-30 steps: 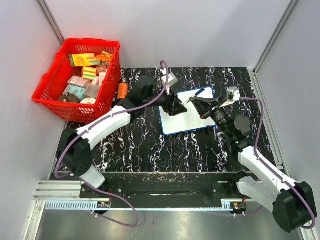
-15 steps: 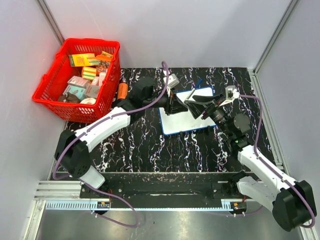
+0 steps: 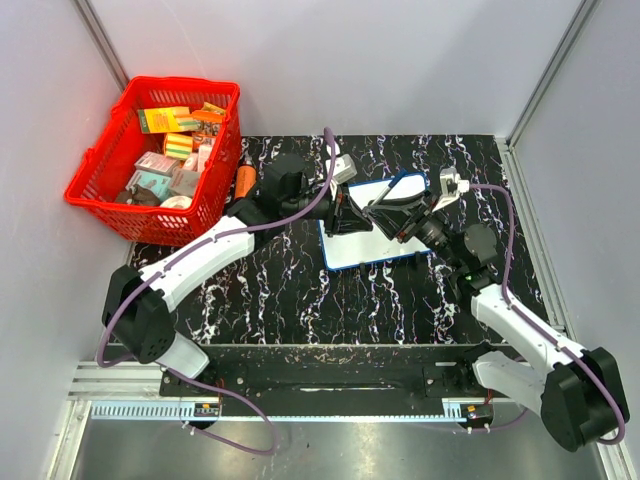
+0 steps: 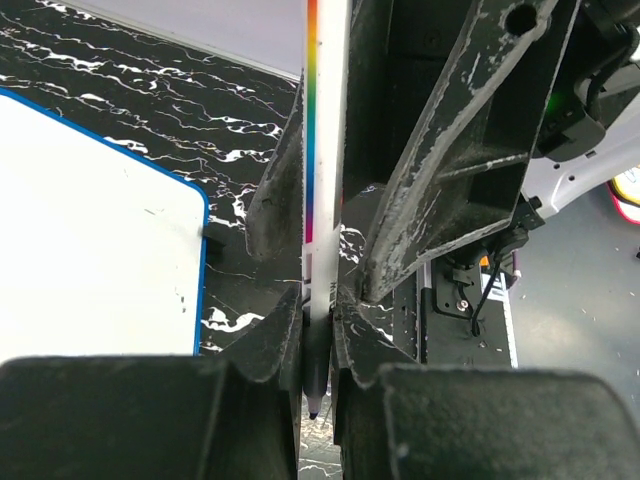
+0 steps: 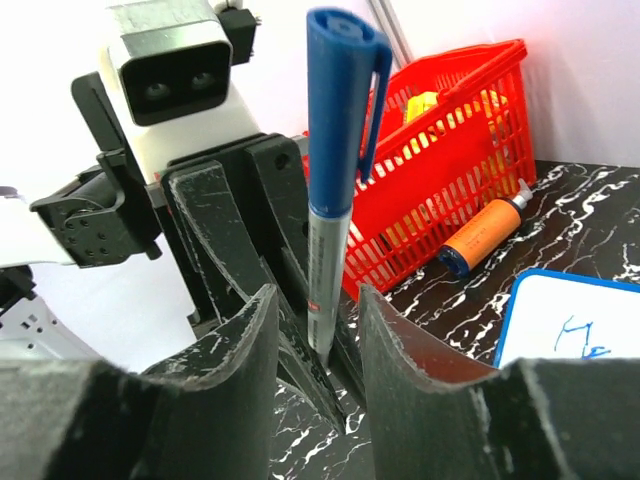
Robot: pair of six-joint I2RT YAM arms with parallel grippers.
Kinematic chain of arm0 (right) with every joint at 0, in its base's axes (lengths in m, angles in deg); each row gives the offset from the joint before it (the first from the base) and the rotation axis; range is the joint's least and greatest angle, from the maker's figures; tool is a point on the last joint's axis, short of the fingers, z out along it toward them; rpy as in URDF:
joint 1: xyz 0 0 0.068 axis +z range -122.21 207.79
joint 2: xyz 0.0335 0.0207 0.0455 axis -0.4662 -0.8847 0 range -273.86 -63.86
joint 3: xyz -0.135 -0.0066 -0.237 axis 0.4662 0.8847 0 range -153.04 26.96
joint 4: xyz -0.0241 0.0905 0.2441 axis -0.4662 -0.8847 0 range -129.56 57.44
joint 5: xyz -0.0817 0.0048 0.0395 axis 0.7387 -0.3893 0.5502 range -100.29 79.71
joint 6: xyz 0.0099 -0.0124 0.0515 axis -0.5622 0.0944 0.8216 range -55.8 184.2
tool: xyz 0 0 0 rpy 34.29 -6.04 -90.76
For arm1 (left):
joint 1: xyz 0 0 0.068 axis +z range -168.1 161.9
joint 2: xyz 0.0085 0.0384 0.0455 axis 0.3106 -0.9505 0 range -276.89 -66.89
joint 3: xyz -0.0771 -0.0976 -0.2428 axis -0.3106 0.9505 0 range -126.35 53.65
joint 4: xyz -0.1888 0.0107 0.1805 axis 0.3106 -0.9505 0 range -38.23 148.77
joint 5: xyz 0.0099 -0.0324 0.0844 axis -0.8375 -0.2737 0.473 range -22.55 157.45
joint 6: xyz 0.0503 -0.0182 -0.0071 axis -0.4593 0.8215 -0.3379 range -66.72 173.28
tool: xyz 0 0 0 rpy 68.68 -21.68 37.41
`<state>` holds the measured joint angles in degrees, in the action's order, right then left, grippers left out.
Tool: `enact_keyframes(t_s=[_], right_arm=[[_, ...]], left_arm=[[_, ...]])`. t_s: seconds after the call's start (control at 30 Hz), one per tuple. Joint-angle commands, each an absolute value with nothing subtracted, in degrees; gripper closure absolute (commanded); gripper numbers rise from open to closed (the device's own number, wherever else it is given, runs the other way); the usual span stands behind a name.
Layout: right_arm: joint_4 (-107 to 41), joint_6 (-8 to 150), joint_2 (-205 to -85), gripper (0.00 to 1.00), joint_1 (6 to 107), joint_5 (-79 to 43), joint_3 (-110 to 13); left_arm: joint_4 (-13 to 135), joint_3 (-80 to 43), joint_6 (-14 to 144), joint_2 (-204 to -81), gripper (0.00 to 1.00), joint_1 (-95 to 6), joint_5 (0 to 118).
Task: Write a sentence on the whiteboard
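The whiteboard (image 3: 360, 250) lies flat on the black marbled counter (image 3: 290, 300); both claws meet high above its far half; the left claw (image 4: 317, 302) is pinched tight on a blue-capped marker (image 5: 335, 150); the right claw (image 5: 315, 305) stands partly wide around the same barrel, its fingers clear of it; of the sentence (image 5: 583, 338) only a few blue strokes show near the whiteboard's corner; a red basket (image 3: 100, 195) sits well to the whiteboard's left.

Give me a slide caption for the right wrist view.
Blue-capped marker upright inside the open right gripper, clamped low by the left gripper; red basket behind.
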<state>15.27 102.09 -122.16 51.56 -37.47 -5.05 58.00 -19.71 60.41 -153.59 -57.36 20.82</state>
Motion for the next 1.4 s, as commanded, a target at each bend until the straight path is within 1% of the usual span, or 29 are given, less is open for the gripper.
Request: enact_keyframes(t_s=[0.0,0.1,0.13,0.17,0.2,0.23,0.27,0.3,0.37,0.4,0.43,0.47,0.5,0.53,0.57,0.63,0.7,0.8,0.87,0.9,1.0,1.07,1.1,1.13,1.2,1.37], right_arm=[[20.8,104.7,-122.9,0.59,51.1,-41.7,-7.9],[21.1,105.0,-123.5,0.67,51.0,-41.8,-8.2],[21.1,105.1,-123.9,0.75,51.1,-42.4,-8.3],[21.2,105.3,-124.1,1.00,51.0,-42.5,-8.5],[21.1,105.4,-124.5,1.00,51.0,-42.5,-8.5],[21.0,105.2,-124.7,1.00,51.1,-43.1,-8.6],[20.5,104.8,-124.8,1.00,51.0,-43.2,-8.8],[19.1,104.3,-124.5,1.00,51.0,-43.1,-8.7],[18.1,102.0,-123.9,1.00,51.0,-41.1,-8.2],[15.1,100.7,-122.8,1.00,51.0,-39.0,-8.0],[13.8,99.3,-122.2,1.00,51.0,-37.7,-7.8],[12.4,96.6,-121.5,1.00,50.9,-36.2,-7.7],[9.0,95.2,-120.3,1.00,51.0,-32.1,-7.3],[7.7,93.7,-119.7,1.00,51.0,-30.0,-7.1],[6.6,90.8,-119.3,1.00,51.1,-28.1,-6.7],[5.6,89.2,-119.1,1.00,51.1,-23.7,-5.8],[6.3,87.3,-119.6,1.00,51.0,-21.2,-5.1],[7.2,86.0,-120.6,1.00,51.0,-19.4,-5.0],[8.2,85.6,-120.9,1.00,51.1,-18.6,-4.5],[9.8,85.6,-121.3,1.00,51.0,-17.8,-3.9],[13.0,84.9,-122.7,1.00,51.0,-16.5,-2.7],[13.9,84.3,-123.6,1.00,51.1,-16.3,-2.7],[15.0,84.1,-124.3,1.00,51.0,-16.5,-2.5],[15.5,83.9,-124.8,1.00,50.9,-16.8,-2.5],[16.9,83.1,-125.9,1.00,51.0,-17.2,-2.4],[20.0,83.0,-129.0,1.00,51.0,-17.1,-2.5]], left_arm=[[58.9,-21.0,58.2,-151.2,1.00,-57.3,16.4],[59.4,-20.5,58.5,-150.9,1.00,-57.3,16.0],[59.5,-20.4,58.6,-150.9,1.00,-57.3,16.0],[60.1,-20.1,59.0,-150.9,1.00,-57.3,15.8],[60.4,-19.9,59.3,-150.8,1.00,-57.3,15.8],[60.6,-19.6,59.5,-150.9,0.95,-57.3,16.3],[60.6,-19.3,59.8,-150.8,0.75,-57.2,17.0],[60.7,-18.9,60.2,-150.8,0.47,-57.1,18.6],[61.3,-16.7,61.1,-150.0,0.23,-56.2,20.9],[65.0,-15.1,63.2,-149.4,0.19,-55.5,20.8],[67.7,-11.0,65.3,-148.4,0.16,-53.2,21.0],[70.3,-8.7,70.5,-147.9,0.13,-51.6,21.7],[76.8,-6.1,73.6,-147.6,0.13,-49.8,21.6],[79.0,-1.5,76.3,-147.6,0.13,-45.8,22.2],[80.0,0.3,80.0,-147.9,0.13,-44.0,25.1],[80.5,3.4,81.7,-150.2,0.13,-39.8,26.6],[78.7,3.8,82.0,-152.5,0.13,-38.4,30.5],[80.9,3.8,84.4,-158.4,0.13,-36.4,30.6],[84.8,3.9,88.3,-163.0,0.13,-34.6,27.0],[91.7,5.2,90.3,-166.1,0.13,-34.1,25.8],[104.4,5.5,96.2,-170.7,0.14,-33.4,21.7],[108.9,5.0,99.6,-174.4,0.18,-33.4,20.2],[115.2,5.4,100.8,-175.9,0.19,-33.4,20.0],[118.2,5.5,102.0,-176.6,0.20,-33.4,19.5],[121.8,4.2,104.1,-178.3,0.21,-33.5,18.5],[124.9,0.4,107.1,-182.5,0.23,-33.6,15.7]])
